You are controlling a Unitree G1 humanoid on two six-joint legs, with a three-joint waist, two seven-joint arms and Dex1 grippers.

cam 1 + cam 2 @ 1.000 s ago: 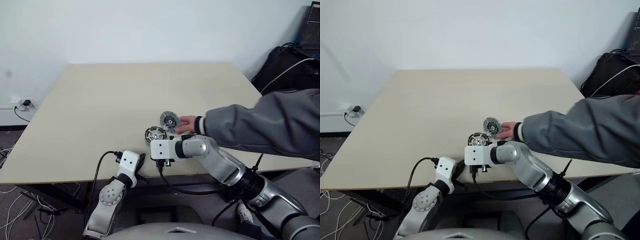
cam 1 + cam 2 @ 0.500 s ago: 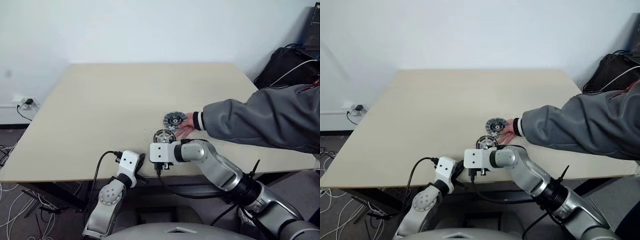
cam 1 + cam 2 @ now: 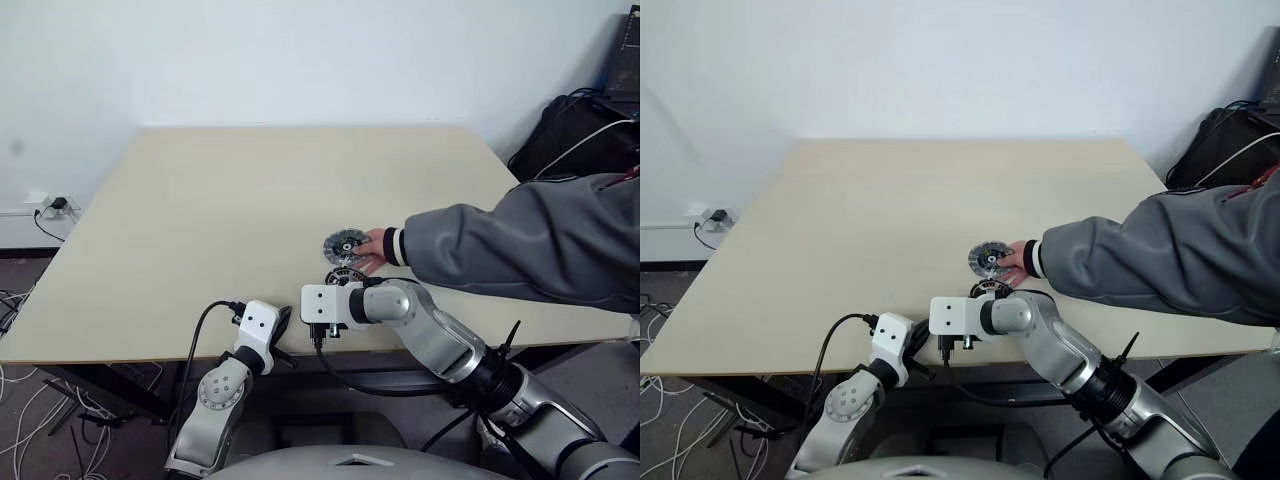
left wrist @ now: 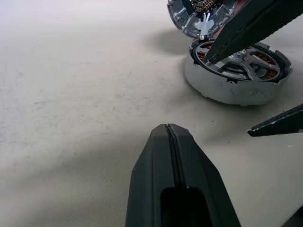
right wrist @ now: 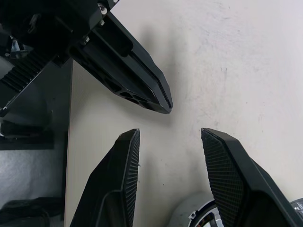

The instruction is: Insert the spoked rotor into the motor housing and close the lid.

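Right pincer [image 5: 168, 182] of mine hangs half open and holds nothing, its two ribbed fingers tilted down at the table [image 3: 250, 200]. One finger reaches over the near rim of the motor housing [image 4: 236, 78] and the other sits just beside its wall; I cannot tell whether either touches it. My left pincer [image 4: 169, 137] lies low at the table's near edge, squeezed shut on nothing, well short of the parts.

My arms have kept still over the last second, and all the change comes from the person. A moment ago the housing sat further to my left, in plain sight on the table. Now it stands closer in under my right wrist, half hidden from my head cameras. The spoked rotor [image 4: 235, 61] lies inside it, its silvery arms showing over the copper windings. The person's hand [image 3: 374, 250], in a grey sleeve [image 3: 520, 245], holds the lid [image 3: 345, 245]. It has come nearer and now stands tilted just behind the housing, one edge raised.

For the task, I judge the insertion done, or nearly so. Closing the lid is what remains, and the person is handling that step rather than me. While that hand is so near, I judge it wiser not to move my right pincer.

No brand, label or writing is legible on any part.
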